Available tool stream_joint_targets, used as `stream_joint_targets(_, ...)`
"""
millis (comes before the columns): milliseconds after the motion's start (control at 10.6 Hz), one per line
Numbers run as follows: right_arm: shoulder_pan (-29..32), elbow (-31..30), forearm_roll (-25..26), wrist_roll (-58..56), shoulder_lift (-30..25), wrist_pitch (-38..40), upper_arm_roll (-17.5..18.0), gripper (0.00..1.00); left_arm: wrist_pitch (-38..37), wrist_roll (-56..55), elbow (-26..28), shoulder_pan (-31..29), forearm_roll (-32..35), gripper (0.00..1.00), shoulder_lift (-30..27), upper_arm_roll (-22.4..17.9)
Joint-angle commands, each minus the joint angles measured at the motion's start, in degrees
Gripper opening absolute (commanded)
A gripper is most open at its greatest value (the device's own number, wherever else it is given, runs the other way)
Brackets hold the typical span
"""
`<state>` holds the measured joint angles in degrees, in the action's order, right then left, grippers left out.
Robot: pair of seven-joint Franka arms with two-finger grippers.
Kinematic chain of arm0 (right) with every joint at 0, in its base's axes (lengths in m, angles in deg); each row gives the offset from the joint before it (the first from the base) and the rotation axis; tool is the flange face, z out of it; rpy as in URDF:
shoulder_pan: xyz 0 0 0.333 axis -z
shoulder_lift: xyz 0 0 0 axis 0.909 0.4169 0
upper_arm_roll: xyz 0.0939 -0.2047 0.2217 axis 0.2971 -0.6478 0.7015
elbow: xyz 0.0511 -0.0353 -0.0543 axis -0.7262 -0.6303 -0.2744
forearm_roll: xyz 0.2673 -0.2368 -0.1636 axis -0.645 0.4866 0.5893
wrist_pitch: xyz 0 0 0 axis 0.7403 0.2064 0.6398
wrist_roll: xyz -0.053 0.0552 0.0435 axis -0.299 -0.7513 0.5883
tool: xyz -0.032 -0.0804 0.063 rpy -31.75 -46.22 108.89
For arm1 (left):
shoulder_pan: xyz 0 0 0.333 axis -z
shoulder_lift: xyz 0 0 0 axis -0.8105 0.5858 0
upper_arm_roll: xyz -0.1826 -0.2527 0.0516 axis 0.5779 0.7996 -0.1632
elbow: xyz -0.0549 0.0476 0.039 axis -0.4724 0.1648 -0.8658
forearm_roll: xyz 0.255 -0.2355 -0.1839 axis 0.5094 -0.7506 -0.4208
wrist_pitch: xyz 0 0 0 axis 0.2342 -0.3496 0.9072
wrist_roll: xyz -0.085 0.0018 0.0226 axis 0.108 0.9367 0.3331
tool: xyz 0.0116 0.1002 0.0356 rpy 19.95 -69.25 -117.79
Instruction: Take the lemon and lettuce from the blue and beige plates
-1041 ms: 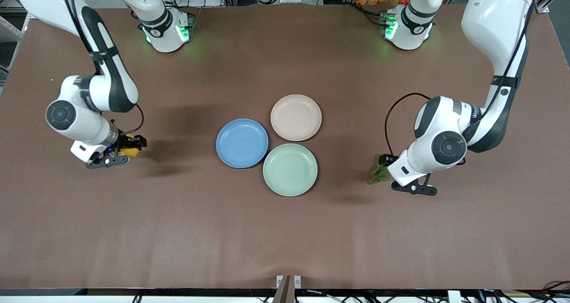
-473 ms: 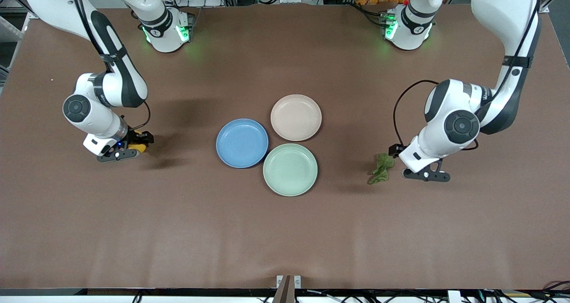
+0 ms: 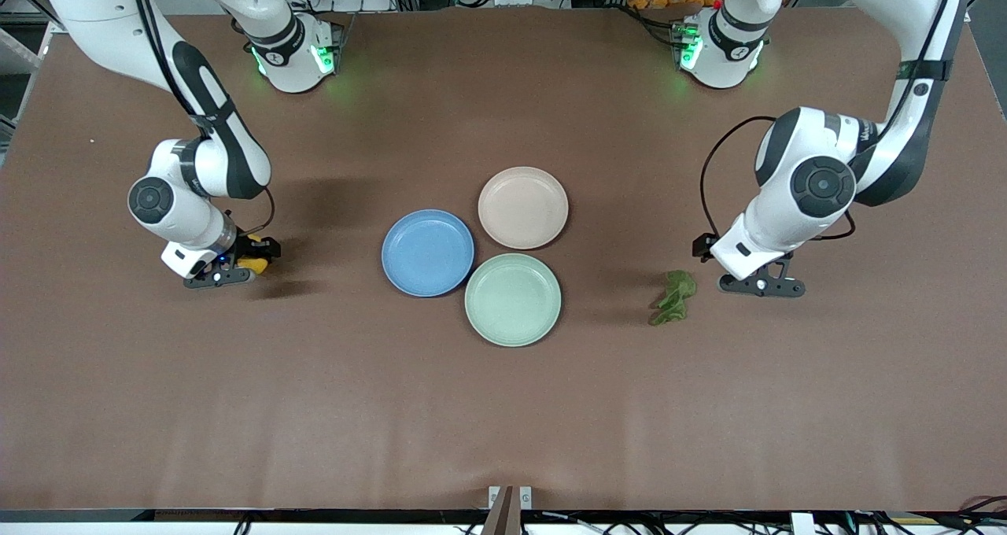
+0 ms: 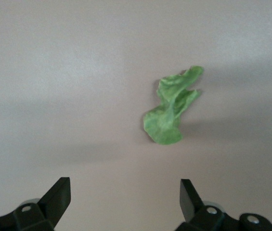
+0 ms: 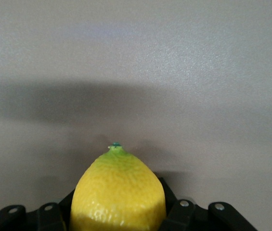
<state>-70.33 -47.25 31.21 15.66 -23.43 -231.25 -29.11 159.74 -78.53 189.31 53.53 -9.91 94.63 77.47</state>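
The lemon (image 3: 253, 264) sits between the fingers of my right gripper (image 3: 256, 256), which is shut on it low over the table toward the right arm's end; the right wrist view shows the yellow lemon (image 5: 119, 192) filling the right gripper (image 5: 119, 209). The lettuce (image 3: 673, 297) lies on the bare table toward the left arm's end. My left gripper (image 3: 705, 247) is open and empty, up beside the lettuce; in the left wrist view the lettuce (image 4: 172, 106) lies apart from the left gripper (image 4: 124, 186). The blue plate (image 3: 427, 252) and the beige plate (image 3: 523, 207) are empty.
An empty mint-green plate (image 3: 513, 300) touches the blue and beige plates, nearer the front camera. The three plates sit mid-table. The brown table (image 3: 503, 409) stretches wide nearer the camera.
My left gripper has drawn up and away from the lettuce, which stays lying on the table. My right gripper has moved a little toward the plates with the lemon in it.
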Motion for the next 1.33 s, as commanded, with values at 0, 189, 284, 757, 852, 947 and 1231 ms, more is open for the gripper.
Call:
stream_joint_targets(0,0.0,-0.4,-3.0,-1.1,-0.3,-0.9,0.2,0.57,1.3,5.2,6.7,1.0,-4.7,1.0,-6.8,-2.7)
stream_joint_targets(189,-0.1,-0.3,-6.1,-1.1,-0.3,-0.9,0.2,0.89,1.3,6.0,9.7,3.4,-5.3,1.0,-10.0,-5.5)
stream_joint_targets(284,-0.1,-0.2,-6.3,-1.0,-0.3,-0.9,0.2,1.0,1.3,6.1,10.5,6.0,-6.1,1.0,-11.2,-7.9)
stream_joint_targets(757,0.0,0.7,-6.4,-0.6,-2.2,2.2,0.3,1.0,-0.9,8.8,4.9,5.2,-6.9,1.0,-14.5,-7.9)
stream_joint_targets(852,0.0,2.2,-6.3,-0.7,-3.0,5.3,0.2,1.0,-1.0,8.6,2.0,4.8,-6.8,1.0,-14.5,-7.9)
stream_joint_targets(947,0.0,3.9,-6.3,-0.7,-4.2,9.2,0.1,1.0,-1.6,8.6,-0.8,4.7,-6.9,1.0,-14.7,-7.8)
stream_joint_targets(1231,0.2,8.4,-6.3,0.7,-7.9,19.1,0.0,1.0,-10.9,8.8,-8.6,4.5,-6.9,1.0,-14.5,-7.8)
